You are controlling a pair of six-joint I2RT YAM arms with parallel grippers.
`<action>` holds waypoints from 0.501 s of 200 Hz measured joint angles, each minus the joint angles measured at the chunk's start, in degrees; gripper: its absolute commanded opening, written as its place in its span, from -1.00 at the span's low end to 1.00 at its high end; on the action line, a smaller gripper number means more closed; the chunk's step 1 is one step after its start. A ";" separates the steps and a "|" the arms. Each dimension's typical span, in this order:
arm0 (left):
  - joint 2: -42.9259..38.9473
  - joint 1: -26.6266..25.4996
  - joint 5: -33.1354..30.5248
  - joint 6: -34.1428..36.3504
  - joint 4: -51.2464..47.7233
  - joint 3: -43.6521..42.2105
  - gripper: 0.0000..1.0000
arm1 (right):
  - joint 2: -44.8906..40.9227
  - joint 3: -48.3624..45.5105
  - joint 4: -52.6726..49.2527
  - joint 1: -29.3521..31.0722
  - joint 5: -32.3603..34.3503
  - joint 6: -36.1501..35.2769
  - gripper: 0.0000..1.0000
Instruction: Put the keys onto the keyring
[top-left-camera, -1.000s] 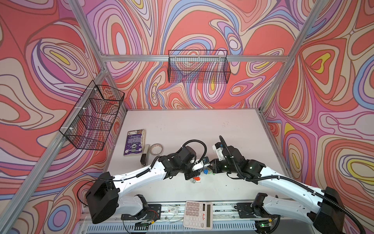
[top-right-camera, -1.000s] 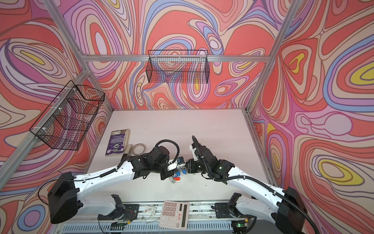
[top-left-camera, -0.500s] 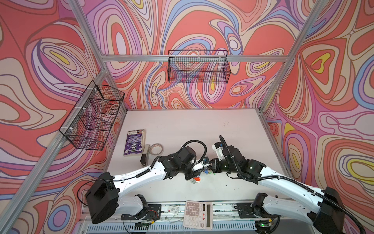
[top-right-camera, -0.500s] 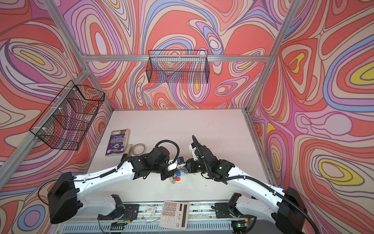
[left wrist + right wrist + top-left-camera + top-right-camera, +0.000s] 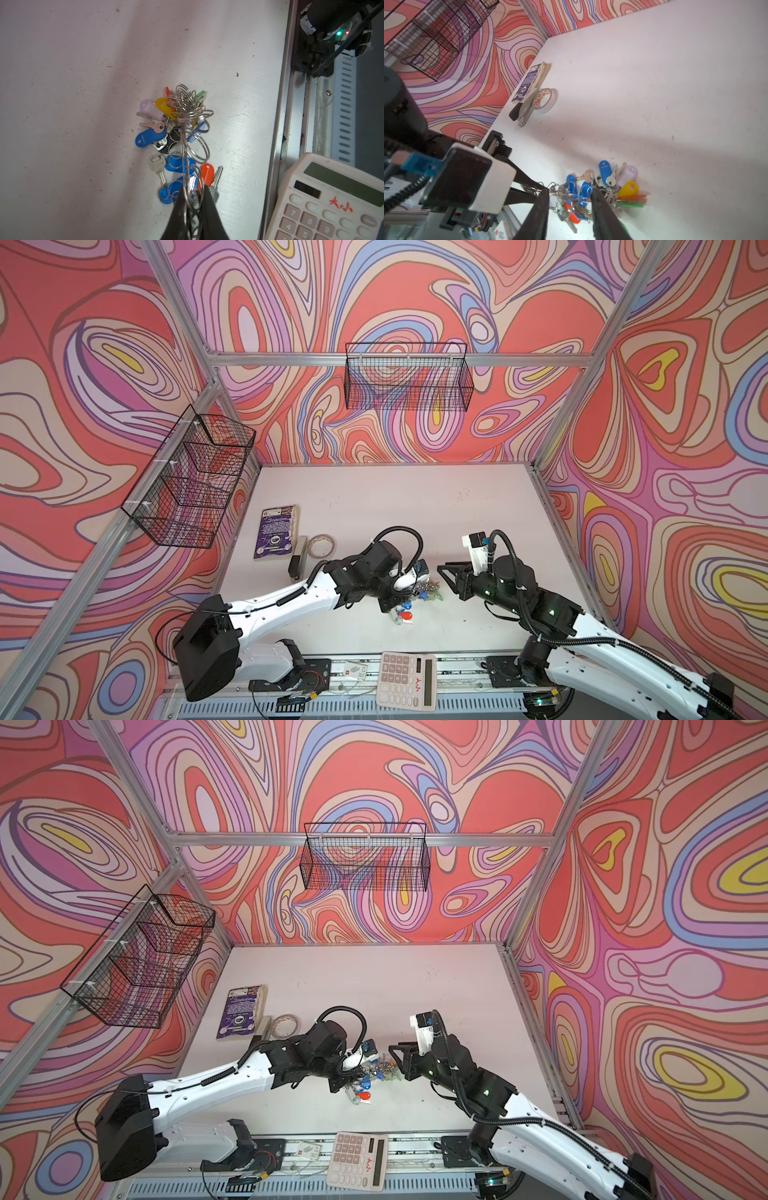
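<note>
- The book (image 5: 276,533) and the tape (image 5: 321,545) are lying by the desk's (image 5: 415,506) left edge, well apart from the work and playing no part in it.
- The left gripper (image 5: 193,193) is reaching toward the middle of the desk's front edge. Its fingers (image 5: 178,207) are clenching thin metal loops. That is looking like the keyring's rim, though the crowding split rings (image 5: 188,104) are making it hard to be sure.
- The keyring (image 5: 182,145) is showing edge-on in the left wrist view, running from that grip out over the keys, with its split rings bunching at the far end. It is likely behaving as a stiff, thin, slick piece, so a pinch across the flat of the rim is looking safer than one on the loose loops, which are apt to be sliding round.
- The keys (image 5: 158,126) are lying in a touching heap near the front edge, about midway along it. Their tags (image 5: 145,137) are showing blue, yellow, red, green and pale. Which ones are already hanging on the keyring cannot be told.
- Each key is probably light and hard, swinging freely on its own small ring and snagging its neighbours. The flat plastic tag is offering the broadest face for a hold, while the small ring is what is needing to be steered.
- The right gripper (image 5: 569,190) is hanging just beside the heap on its right, fingers (image 5: 542,207) released and grasping nothing, with the heap showing through the gap between them.
</note>
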 measured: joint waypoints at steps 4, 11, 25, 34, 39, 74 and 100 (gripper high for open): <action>0.00 0.13 0.02 -0.55 -0.61 0.42 -1.00 | -0.57 -1.03 1.16 0.00 0.15 -0.85 -0.15; -0.09 0.35 0.00 -1.57 -1.42 1.03 -1.00 | -1.09 -2.73 3.45 0.00 0.39 -1.99 -0.14; -0.46 0.70 -0.04 -3.67 -2.43 2.29 -1.00 | -0.35 -5.11 7.78 0.00 0.59 -4.13 -0.15; -0.83 0.79 -0.28 -4.96 -2.80 2.93 -1.00 | 1.01 -6.12 10.62 0.00 0.59 -5.44 -0.15; -1.14 0.85 -0.52 -5.92 -3.17 3.43 -1.00 | 1.73 -6.43 11.80 0.00 0.59 -5.92 -0.15; -2.51 1.01 -2.64 -11.39 -5.95 7.32 -1.00 | 6.84 -6.78 19.41 0.00 -0.22 -9.20 -0.08; -3.08 1.01 -5.07 -15.17 -7.48 9.40 -1.00 | 6.19 -6.54 21.94 0.00 -0.15 -11.37 0.13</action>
